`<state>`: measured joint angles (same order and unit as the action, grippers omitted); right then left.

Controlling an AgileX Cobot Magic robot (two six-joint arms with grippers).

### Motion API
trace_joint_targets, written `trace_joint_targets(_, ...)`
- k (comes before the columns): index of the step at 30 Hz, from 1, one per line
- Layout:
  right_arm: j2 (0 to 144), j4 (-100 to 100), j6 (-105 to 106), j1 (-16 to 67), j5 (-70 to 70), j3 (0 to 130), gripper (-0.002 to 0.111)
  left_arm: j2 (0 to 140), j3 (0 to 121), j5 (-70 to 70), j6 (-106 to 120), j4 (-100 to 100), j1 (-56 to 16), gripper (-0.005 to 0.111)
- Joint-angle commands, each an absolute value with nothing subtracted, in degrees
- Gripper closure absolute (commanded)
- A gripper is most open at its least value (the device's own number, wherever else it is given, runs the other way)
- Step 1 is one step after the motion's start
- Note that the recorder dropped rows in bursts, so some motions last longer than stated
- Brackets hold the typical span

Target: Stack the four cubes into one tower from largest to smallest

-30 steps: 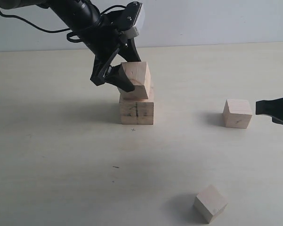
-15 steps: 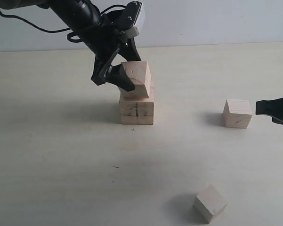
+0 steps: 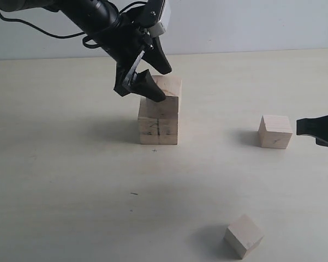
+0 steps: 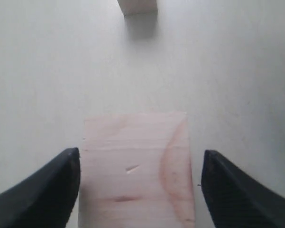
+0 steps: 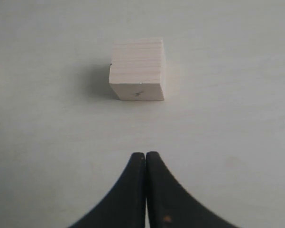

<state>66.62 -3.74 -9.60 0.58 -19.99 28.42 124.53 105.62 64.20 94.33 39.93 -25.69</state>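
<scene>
The largest cube [image 3: 158, 130], with a dark seam line, stands mid-table. On it rests the cube with reddish grain arcs [image 3: 169, 93] [image 4: 135, 171], sitting level and shifted a little to the right. My left gripper [image 3: 155, 76] [image 4: 137, 185] is open around this upper cube, with a visible gap at one finger. A medium cube [image 3: 274, 131] [image 5: 137, 71] stands alone at the right, just ahead of my shut, empty right gripper [image 3: 301, 125] [image 5: 145, 154]. The smallest cube [image 3: 243, 234] lies turned near the front edge.
Another cube's edge [image 4: 137, 5] shows at the border of the left wrist view. A pale wall [image 3: 234, 22] runs behind the wooden table [image 3: 71, 191]. A small dark mark [image 3: 133, 193] lies on the tabletop.
The grained cube was tilted in the left gripper's grasp; now it sits flat on the largest cube, and the jaws have risen slightly. The right arm has not moved.
</scene>
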Motion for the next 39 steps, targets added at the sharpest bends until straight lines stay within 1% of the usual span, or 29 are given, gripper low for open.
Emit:
trace_joint_targets(1, 66.8, -3.6, -9.2, 0.7, -20.0, 28.3, 0.108, 124.6, 105.5, 64.1, 93.8, 40.6, -25.6, 0.038)
trace_joint_targets(5, 66.8, -3.6, -9.2, 0.7, -20.0, 28.3, 0.108, 124.7, 105.5, 63.7, 93.8, 40.6, -25.6, 0.038)
trace_joint_targets(10, 66.8, -3.6, -9.2, 0.7, -20.0, 28.3, 0.108, 124.7, 105.5, 59.4, 93.8, 40.6, -25.6, 0.038)
trace_joint_targets(14, 66.8, -4.6, -8.5, 0.7, -21.2, 28.3, 0.108, 124.7, 105.5, 60.6, 93.7, 40.6, -25.6, 0.038)
trace_joint_targets(16, 66.8, -8.8, -4.3, 0.7, -21.2, 28.3, 0.108, 124.6, 105.5, 61.7, 91.4, 40.6, -25.6, 0.038)
trace_joint_targets(20, 66.9, -30.8, 12.6, 0.7, -21.8, 30.2, 0.108, 123.2, 105.5, 64.4, 87.0, 40.6, -25.6, 0.038)
trace_joint_targets(24, 69.5, -58.5, 34.5, 0.7, -27.7, 35.2, 0.108, 120.5, 105.5, 65.3, 86.3, 40.6, -25.6, 0.038)
trace_joint_targets(26, 72.2, -66.6, 40.5, 0.7, -31.6, 38.2, 0.108, 118.9, 105.5, 65.2, 86.0, 40.7, -25.6, 0.038)
trace_joint_targets(27, 75.0, -71.0, 42.9, 0.7, -34.0, 40.3, 0.108, 118.0, 105.5, 65.2, 84.8, 40.6, -25.6, 0.040)
trace_joint_targets(28, 77.2, -72.9, 44.0, 0.7, -35.6, 41.9, 0.108, 117.0, 105.5, 65.0, 83.0, 40.6, -25.6, 0.045)
trace_joint_targets(30, 83.4, -75.0, 44.4, 0.7, -40.7, 46.1, 0.108, 115.2, 105.5, 65.0, 79.0, 40.0, -25.2, 0.059)
trace_joint_targets(31, 86.4, -75.0, 44.4, 0.7, -42.8, 47.9, 0.108, 114.4, 105.5, 65.0, 76.3, 39.4, -25.1, 0.070)
trace_joint_targets(32, 91.6, -75.1, 43.2, 0.7, -47.5, 51.9, 0.108, 113.1, 105.5, 65.2, 70.1, 36.7, -24.5, 0.092)
trace_joint_targets(33, 93.3, -75.4, 43.2, 0.7, -49.8, 53.3, 0.108, 112.5, 105.5, 65.9, 66.3, 34.4, -24.1, 0.105)
trace_joint_targets(34, 95.4, -76.5, 43.3, 0.7, -51.6, 54.9, 0.108, 112.1, 105.5, 66.9, 62.7, 32.3, -23.5, 0.106)
trace_joint_targets(36, 97.4, -77.6, 43.3, 0.7, -52.6, 57.4, 0.108, 111.5, 105.5, 69.3, 54.9, 28.7, -22.2, 0.107)
trace_joint_targets(39, 100.0, -78.6, 43.2, 0.7, -46.9, 60.6, 0.108, 111.7, 104.4, 70.0, 42.8, 27.1, -17.8, 0.107)
